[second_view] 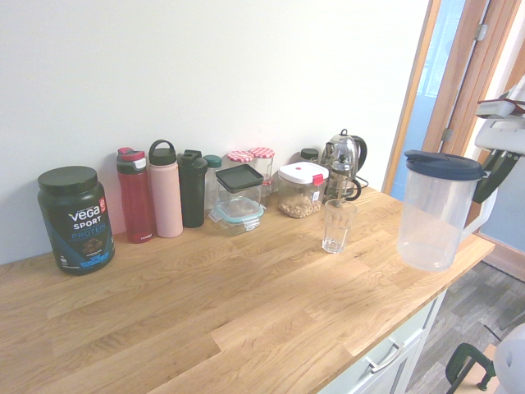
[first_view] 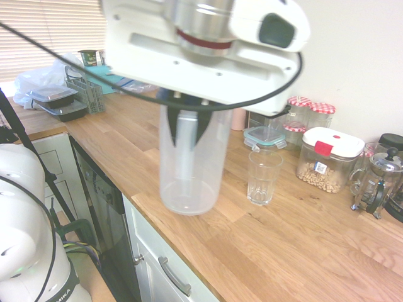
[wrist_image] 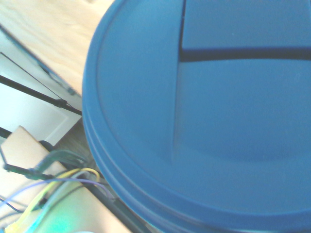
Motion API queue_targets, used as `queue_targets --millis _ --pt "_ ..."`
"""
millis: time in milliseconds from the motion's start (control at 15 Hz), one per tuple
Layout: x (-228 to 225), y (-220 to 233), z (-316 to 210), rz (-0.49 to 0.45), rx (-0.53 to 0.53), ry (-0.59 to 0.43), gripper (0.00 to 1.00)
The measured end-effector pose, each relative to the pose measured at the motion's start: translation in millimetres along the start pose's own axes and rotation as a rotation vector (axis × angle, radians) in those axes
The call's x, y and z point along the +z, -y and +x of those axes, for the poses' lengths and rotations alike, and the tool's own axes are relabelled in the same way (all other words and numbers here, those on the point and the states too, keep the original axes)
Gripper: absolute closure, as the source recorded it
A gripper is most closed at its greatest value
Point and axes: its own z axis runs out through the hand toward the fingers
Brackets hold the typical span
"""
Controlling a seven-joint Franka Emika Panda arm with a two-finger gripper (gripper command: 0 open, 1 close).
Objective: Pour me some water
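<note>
Wrist view gives you mostly the pitcher's (wrist_image: 214, 126) blue lid. Gripper (second_view: 495, 176), cut off at frame edge, clamps its handle; pitcher hangs at three o'clock from the glass (second_view: 337, 226).

The jug (second_view: 432, 217) is cloudy translucent plastic under a smooth matt blue plastic lid (wrist_image: 209, 121), the tumbler (second_view: 337, 226) clear ribbed glass, the worktop (second_view: 246, 304) satin oiled wood planks, the kettle (second_view: 343, 160) polished metal, and the protein tub (second_view: 75, 220) glossy dark plastic
</note>
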Motion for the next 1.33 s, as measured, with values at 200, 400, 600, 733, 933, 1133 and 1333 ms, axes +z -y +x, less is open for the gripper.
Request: queue_targets --millis 200,400,600,733,933,1133,1333 --pt "26.9 71.4 -7.8 0.038 0.152 -0.05 1.0" --pt "64.4 140.5 16.2 0.048 0.335 -0.11 1.0" --pt "111.7 218.2 36.5 0.002 0.495 -0.202 1.0" --pt "146.7 275.2 39.2 -0.032 0.588 -0.256 1.0" --pt "190.4 348.6 50.9 -0.079 0.68 -0.308 1.0" --pt "210.8 380.0 86.8 -0.07 0.764 -0.33 1.0" --pt "242.9 385.7 111.5 -0.083 0.813 -0.323 1.0"
